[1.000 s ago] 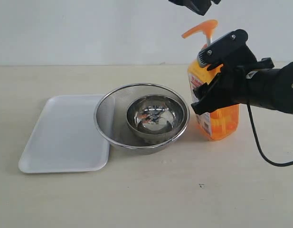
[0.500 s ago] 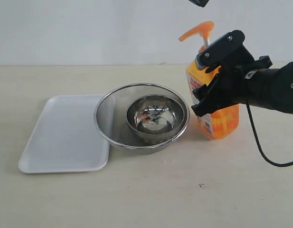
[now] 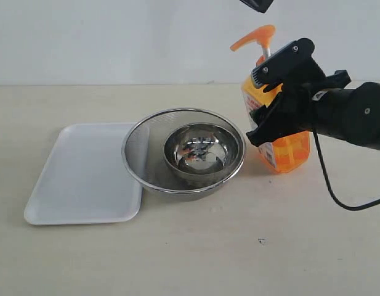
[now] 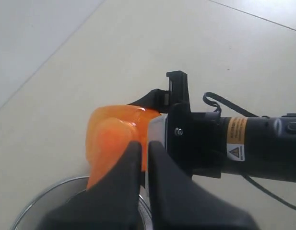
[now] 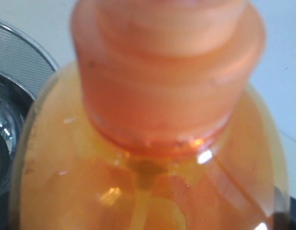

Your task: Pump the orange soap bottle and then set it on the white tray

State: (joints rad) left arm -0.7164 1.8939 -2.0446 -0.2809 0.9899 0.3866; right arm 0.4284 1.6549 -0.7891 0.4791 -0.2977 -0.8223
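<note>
Right fingers (image 3: 266,126) clamp orange soap bottle (image 3: 289,151); left fingers (image 4: 176,196) closed, wrist-view only.

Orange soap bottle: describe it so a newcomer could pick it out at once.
On the beige table, look right of the mesh bowl. The bottle is held there by the right gripper: the only orange thing, tall, with a pump head.

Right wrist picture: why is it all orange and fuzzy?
Right wrist view: the orange soap bottle fills the frame, too close to focus, so it blurs, with small glints of glare. Exterior view: sharp, and the steel bowl mirrors bright spots.
</note>
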